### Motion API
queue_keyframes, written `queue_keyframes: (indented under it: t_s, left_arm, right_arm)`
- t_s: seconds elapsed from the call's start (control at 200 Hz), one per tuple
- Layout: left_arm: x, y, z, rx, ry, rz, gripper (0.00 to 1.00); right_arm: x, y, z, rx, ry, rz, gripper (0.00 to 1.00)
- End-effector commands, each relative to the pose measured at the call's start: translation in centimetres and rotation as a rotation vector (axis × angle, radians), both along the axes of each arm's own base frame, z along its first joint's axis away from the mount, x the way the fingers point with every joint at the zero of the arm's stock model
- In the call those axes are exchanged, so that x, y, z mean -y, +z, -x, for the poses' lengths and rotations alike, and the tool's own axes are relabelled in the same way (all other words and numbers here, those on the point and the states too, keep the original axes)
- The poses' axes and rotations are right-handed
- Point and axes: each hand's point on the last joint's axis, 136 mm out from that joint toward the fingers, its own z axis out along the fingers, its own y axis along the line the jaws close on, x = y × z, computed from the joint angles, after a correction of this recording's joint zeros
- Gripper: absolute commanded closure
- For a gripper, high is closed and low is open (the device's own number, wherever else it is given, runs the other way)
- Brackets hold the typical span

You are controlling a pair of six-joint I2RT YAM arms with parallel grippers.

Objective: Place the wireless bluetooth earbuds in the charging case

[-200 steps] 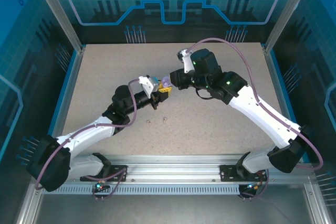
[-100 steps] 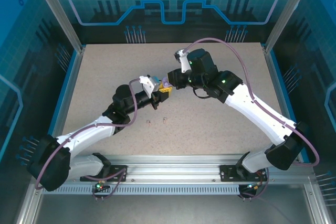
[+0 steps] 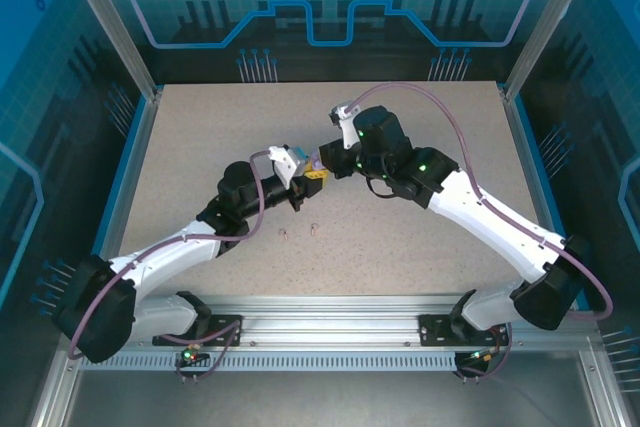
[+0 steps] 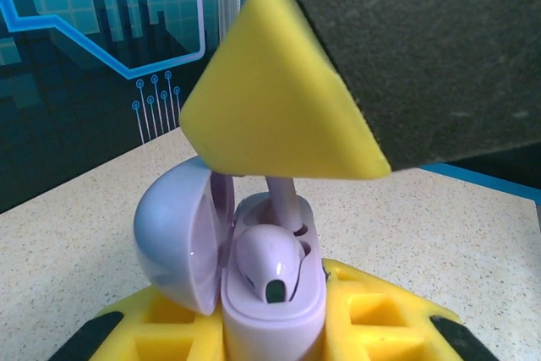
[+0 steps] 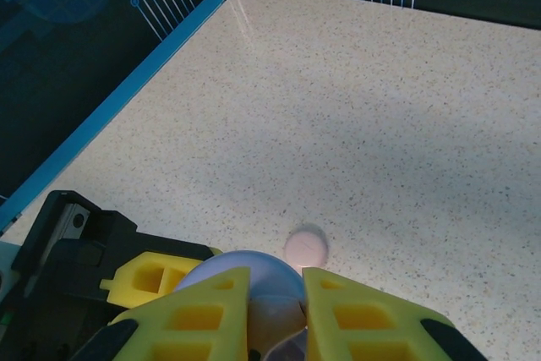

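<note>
The purple charging case point(image 4: 272, 314) stands open between the yellow fingers of my left gripper point(image 4: 270, 331), its lid point(image 4: 173, 238) swung out to the left. One purple earbud point(image 4: 269, 261) sits in the case. A second earbud's stem point(image 4: 284, 199) reaches down into the other slot from between the yellow fingers point(image 4: 279, 99) of my right gripper point(image 5: 276, 314), which is shut on it. From above, both grippers, left point(image 3: 304, 180) and right point(image 3: 322, 160), meet over the table's middle. Two tiny pale earbuds point(image 3: 284, 234) point(image 3: 315, 228) lie on the table nearer the bases.
A round pale pink thing point(image 5: 305, 245) lies on the speckled table point(image 5: 380, 107) just beyond the purple case's lid point(image 5: 245, 270). A blue rim point(image 5: 127, 95) and dark walls bound the table on the far and left sides.
The right arm's wrist has swung slightly left and towards the bases while its fingers stayed over the case. The left arm has hardly moved.
</note>
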Motion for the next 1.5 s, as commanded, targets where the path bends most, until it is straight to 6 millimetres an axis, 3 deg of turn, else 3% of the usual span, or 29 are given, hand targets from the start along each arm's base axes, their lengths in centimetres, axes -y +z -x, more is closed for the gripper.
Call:
queue_keyframes:
  t_s: [0.0,0.365,0.405,0.465,0.64,0.765,0.865,0.996,1.206,1.391,1.496]
  left_arm:
    - [0.4,4.0,-0.1,0.103,-0.009,0.060,1.00]
    - [0.3,4.2,-0.2,0.110,-0.003,0.058,1.00]
    - [0.3,4.2,-0.2,0.111,-0.003,0.059,1.00]
    - [0.4,4.2,-0.2,0.109,-0.005,0.058,1.00]
    - [0.4,3.8,-0.2,0.103,-0.005,0.052,1.00]
    - [0.4,3.6,-0.1,0.097,-0.007,0.053,1.00]
    - [0.4,3.4,0.0,0.089,-0.011,0.055,1.00]
    - [0.5,3.0,0.1,0.072,-0.020,0.053,1.00]
    - [1.1,2.3,0.3,0.046,-0.042,0.045,1.00]
    - [1.9,2.1,0.2,0.039,-0.060,0.036,1.00]
    - [2.1,1.9,-0.1,0.038,-0.055,0.034,1.00]
  right_arm:
    - [-0.1,-0.9,1.4,0.025,0.036,0.045,0.79]
    - [-1.2,-2.1,2.5,0.045,0.093,0.042,0.78]
    - [-1.2,-2.2,2.4,0.040,0.087,0.045,0.75]
    - [-1.0,-2.1,2.3,0.036,0.071,0.041,0.58]
    - [0.7,1.8,1.6,0.049,-0.003,-0.064,0.37]
    - [2.3,5.2,1.5,0.070,-0.027,-0.156,0.32]
    - [3.2,6.3,1.1,0.043,-0.039,-0.179,0.31]
    - [3.5,6.0,-0.5,-0.033,-0.054,-0.164,0.37]
    - [1.3,4.4,-3.1,-0.193,0.003,-0.088,0.70]
    - [-0.7,2.1,-4.4,-0.287,0.056,-0.035,0.79]
    - [-1.2,0.9,-3.9,-0.334,0.083,-0.012,0.82]
